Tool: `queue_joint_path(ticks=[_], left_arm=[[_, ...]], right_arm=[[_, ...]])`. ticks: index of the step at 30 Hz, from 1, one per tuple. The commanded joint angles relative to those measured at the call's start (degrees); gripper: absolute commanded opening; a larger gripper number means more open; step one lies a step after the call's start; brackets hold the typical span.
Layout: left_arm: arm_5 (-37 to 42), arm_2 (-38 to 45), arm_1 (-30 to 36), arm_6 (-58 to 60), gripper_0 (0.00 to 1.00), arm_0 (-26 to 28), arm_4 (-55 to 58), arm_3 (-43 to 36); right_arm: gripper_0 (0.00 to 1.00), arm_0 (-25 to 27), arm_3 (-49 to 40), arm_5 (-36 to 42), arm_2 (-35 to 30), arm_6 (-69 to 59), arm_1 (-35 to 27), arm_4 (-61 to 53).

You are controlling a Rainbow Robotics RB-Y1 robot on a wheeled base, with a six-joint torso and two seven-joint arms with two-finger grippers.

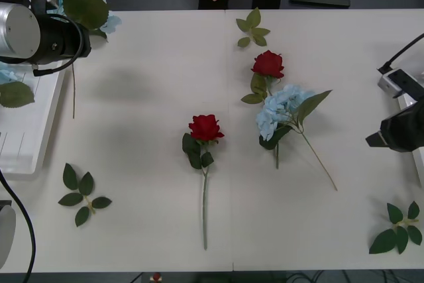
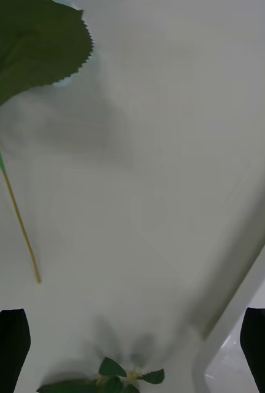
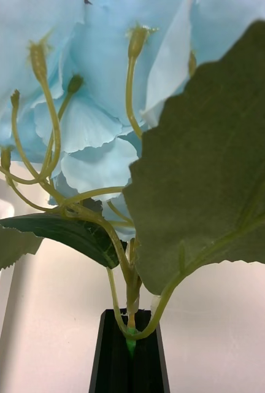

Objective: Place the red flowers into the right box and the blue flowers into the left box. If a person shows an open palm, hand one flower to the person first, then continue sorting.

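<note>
White bench [image 1: 152, 84] carries two roses and a hydrangea mid-surface. Left claw [image 3: 131, 344], clamped on a blue flower [image 3: 102, 110] stem, hangs just right of the left-edge tray [image 1: 26, 144]. Right claw [image 2: 132, 350], fingers apart, hovers at the right edge.

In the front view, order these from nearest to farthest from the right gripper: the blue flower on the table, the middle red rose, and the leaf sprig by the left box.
From the right gripper, at the table's right edge:
1. Blue flower, right of centre.
2. Middle red rose, centre.
3. Leaf sprig, far left, near the left box.
</note>
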Motion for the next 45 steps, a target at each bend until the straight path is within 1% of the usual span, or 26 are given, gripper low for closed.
queue_joint_path(ticks=[1, 3, 6, 11, 14, 18, 22, 26, 38, 45], left_arm=[[-0.1, -0.1, 0.4, -1.2, 0.0, -0.3, 0.5, -2.0], [-0.1, -0.1, 0.4, -1.2, 0.0, -0.3, 0.7, -2.0], [-0.1, -0.1, 0.4, -1.1, 0.0, -0.3, 0.7, -2.0], [-0.1, -0.1, 0.4, -1.2, 0.0, -0.3, 0.7, -2.0], [-0.1, -0.1, 0.4, -1.1, 0.0, -0.3, 0.9, -2.0], [-0.1, 0.0, 0.4, -1.1, 0.0, -0.3, 1.1, -2.1], [-0.1, -0.1, 0.4, -1.1, 0.0, -0.3, 1.3, -2.1], [-0.1, 0.0, 0.4, -1.1, 0.0, -0.3, 1.4, -2.1], [-0.1, 0.2, 0.4, -1.1, 0.0, -0.3, 1.7, -2.1], [-0.1, 0.2, 0.4, -1.0, 0.0, -0.3, 1.6, -2.1]], right_arm=[[1.0, -4.1, -1.4, -3.0, 5.7, -6.6, -0.4, 3.1], [1.0, -5.6, -1.3, -4.0, 8.9, -8.7, -0.2, 4.9], [1.0, -7.6, -0.8, -4.2, 11.9, -10.5, 1.2, 6.8], [1.0, -9.5, 1.9, -4.1, 13.7, -9.9, 3.9, 7.5], [1.0, -12.0, 4.2, -4.3, 16.9, -9.9, 5.3, 9.1], [1.0, -15.4, 8.2, -6.9, 21.4, -10.0, 6.9, 10.4], [1.0, -17.2, 12.5, -9.9, 24.1, -9.4, 8.6, 10.6], [1.0, -18.6, 14.5, -11.5, 27.1, -9.3, 8.9, 11.9], [1.0, -19.3, 18.9, -14.0, 30.1, -8.5, 10.7, 12.5], [1.0, -20.0, 21.9, -14.3, 30.4, -7.4, 13.4, 12.6]])
